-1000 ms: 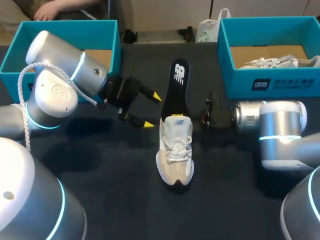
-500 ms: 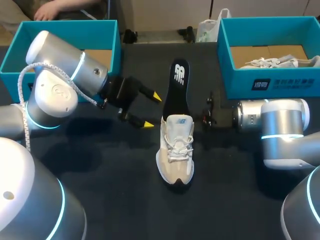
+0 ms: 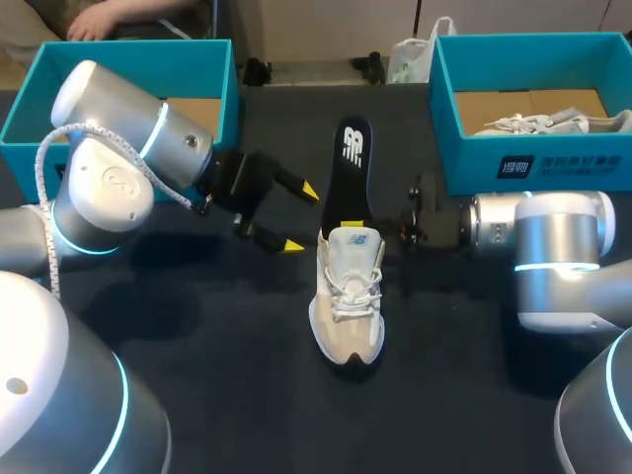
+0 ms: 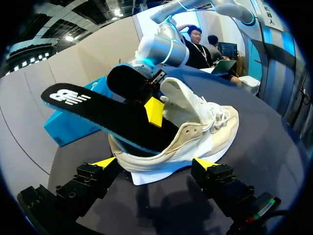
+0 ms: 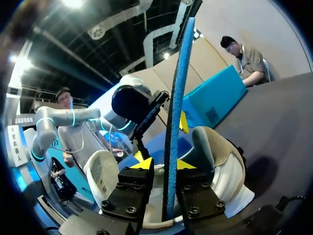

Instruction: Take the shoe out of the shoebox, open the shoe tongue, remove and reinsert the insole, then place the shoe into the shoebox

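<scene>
Insole (image 3: 351,168): between part-open right jaws, shifted slightly leftward, one end remained inside shoe (image 3: 348,296); left jaws wide, empty; removal judged unfinished.

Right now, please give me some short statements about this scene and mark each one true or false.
1. The shoe stands on the table, not in a shoebox. True.
2. The insole lies flat inside the shoe. False: it sticks out of the opening, tilted.
3. The left arm's jaws are shut on the shoe. False: they are open, beside it.
4. The right arm's jaws are on two sides of the insole. True.
5. The right shoebox is empty. False: another shoe lies in it.
</scene>
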You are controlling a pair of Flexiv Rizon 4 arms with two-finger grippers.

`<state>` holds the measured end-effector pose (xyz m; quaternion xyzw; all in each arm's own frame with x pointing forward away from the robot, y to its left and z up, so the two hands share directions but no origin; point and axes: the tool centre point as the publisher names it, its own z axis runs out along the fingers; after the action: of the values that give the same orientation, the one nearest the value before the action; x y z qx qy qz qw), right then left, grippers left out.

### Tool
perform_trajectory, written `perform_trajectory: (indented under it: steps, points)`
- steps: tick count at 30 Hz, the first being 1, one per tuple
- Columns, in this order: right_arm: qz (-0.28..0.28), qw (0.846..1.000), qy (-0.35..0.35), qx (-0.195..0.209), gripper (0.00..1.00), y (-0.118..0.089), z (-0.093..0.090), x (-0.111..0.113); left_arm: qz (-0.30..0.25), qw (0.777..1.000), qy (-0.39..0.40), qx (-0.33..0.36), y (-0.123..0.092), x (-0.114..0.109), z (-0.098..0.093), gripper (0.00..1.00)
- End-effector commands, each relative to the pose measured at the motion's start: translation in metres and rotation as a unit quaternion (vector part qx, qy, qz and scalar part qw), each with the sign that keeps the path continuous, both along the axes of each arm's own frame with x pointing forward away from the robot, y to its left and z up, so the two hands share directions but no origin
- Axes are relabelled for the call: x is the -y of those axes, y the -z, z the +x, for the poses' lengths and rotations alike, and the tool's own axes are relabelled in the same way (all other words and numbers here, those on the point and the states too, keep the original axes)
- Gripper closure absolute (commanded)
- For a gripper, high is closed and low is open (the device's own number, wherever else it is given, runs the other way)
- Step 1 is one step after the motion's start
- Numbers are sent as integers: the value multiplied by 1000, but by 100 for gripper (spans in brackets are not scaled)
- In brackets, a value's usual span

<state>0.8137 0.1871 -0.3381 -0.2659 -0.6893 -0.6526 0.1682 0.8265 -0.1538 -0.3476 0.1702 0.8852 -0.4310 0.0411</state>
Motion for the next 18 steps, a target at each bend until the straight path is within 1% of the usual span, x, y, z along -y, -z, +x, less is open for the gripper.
perform_trajectory:
  steps: [1,15,18]
  points:
    - [-7,1000,1,5,75,-8,1,1,2,1000,0,0,0,1,0,0]
    - [-19,999,-24,10,76,-18,20,4,2,1000,0,0,0,1,0,0]
    - [-26,999,-33,5,81,-19,22,4,2,1000,0,0,0,1,0,0]
